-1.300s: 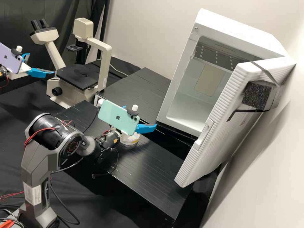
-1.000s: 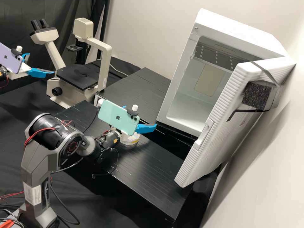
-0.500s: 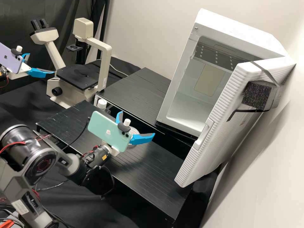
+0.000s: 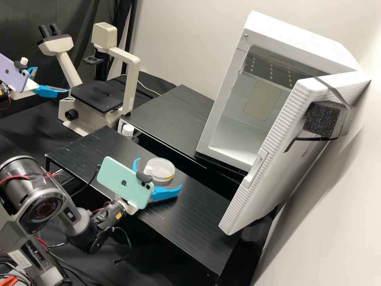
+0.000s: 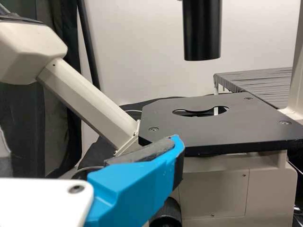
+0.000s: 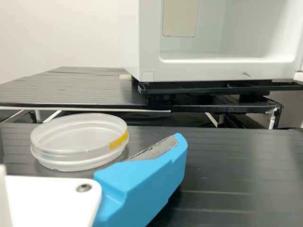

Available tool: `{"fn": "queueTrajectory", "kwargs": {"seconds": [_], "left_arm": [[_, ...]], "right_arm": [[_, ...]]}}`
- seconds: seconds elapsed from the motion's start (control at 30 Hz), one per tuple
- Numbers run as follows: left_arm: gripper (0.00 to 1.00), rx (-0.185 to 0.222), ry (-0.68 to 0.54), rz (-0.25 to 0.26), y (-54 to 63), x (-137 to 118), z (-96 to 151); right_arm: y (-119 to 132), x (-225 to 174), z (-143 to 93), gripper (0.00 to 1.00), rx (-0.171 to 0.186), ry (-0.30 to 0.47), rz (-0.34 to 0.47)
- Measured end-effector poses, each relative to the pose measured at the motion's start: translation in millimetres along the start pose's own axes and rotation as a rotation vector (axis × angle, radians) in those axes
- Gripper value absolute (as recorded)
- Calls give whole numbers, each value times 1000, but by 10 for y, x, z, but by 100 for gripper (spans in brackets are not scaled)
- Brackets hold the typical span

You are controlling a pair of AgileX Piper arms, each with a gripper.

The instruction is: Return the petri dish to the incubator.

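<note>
A clear round petri dish (image 4: pixel 160 174) with a yellow mark lies flat on the near black shelf (image 4: pixel 202 216). My right gripper (image 4: pixel 159 173) is open just on the near side of the dish, one blue finger toward each side. From the right wrist, the petri dish (image 6: pixel 78 139) stands beyond the open right gripper (image 6: pixel 90 142), with one finger in plain view. The white incubator (image 4: pixel 238 149) has its door open. At the far left, my left gripper (image 4: pixel 53 79) is open beside the microscope; the left gripper (image 5: pixel 89 143) faces the microscope's black stage (image 5: pixel 189 130).
The incubator's door (image 4: pixel 270 167) swings out over the near shelf's right end. A farther black shelf (image 4: pixel 170 115) leads to the incubator, across a dark gap. The beige microscope (image 4: pixel 129 91) stands at the back left. A white-capped object (image 4: pixel 127 130) sits between the shelves.
The right arm has drawn back and lower toward the front left, exposing more of the dish, which was largely behind the phone and gripper. The left arm has stayed still.
</note>
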Motion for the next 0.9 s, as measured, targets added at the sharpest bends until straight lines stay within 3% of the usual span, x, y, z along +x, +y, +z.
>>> {"fn": "queueTrajectory", "kwargs": {"seconds": [0.5,0.9], "left_arm": [[100,0,0,0,0,0,0],[100,0,0,0,0,0,0]], "right_arm": [[-151,-3,-109,100,5,51,-70],[-198,33,-63,100,-38,7,-48]]}}
